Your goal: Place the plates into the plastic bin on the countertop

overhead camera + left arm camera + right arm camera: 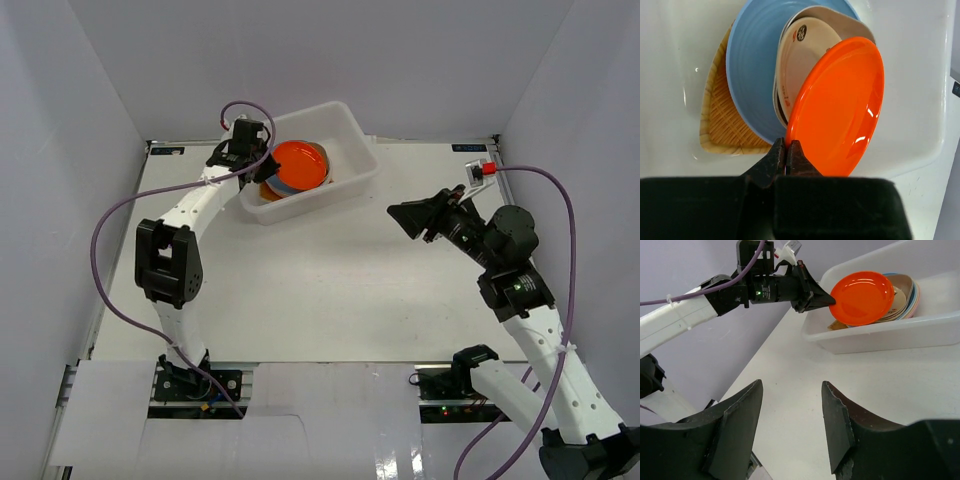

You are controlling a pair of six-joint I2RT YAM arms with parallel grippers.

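My left gripper (pixel 266 160) (pixel 786 146) is shut on the rim of the orange plate (pixel 300 164) (pixel 837 107) and holds it tilted above the stack inside the white plastic bin (pixel 355 135) (pixel 920 75). Under it lie a cream plate (pixel 800 50), a beige dish, a blue plate (pixel 752 55) and the woven wicker plate (pixel 720 115). The right wrist view shows the orange plate (pixel 861 297) over the bin (pixel 890 335) with the left gripper (pixel 827 300) on its rim. My right gripper (pixel 408 217) (pixel 792 405) is open and empty above the countertop (pixel 320 290).
White walls surround the countertop on the left, back and right. A red-capped cable plug sits on the right arm's wrist. Purple cables (pixel 110 220) loop beside each arm.
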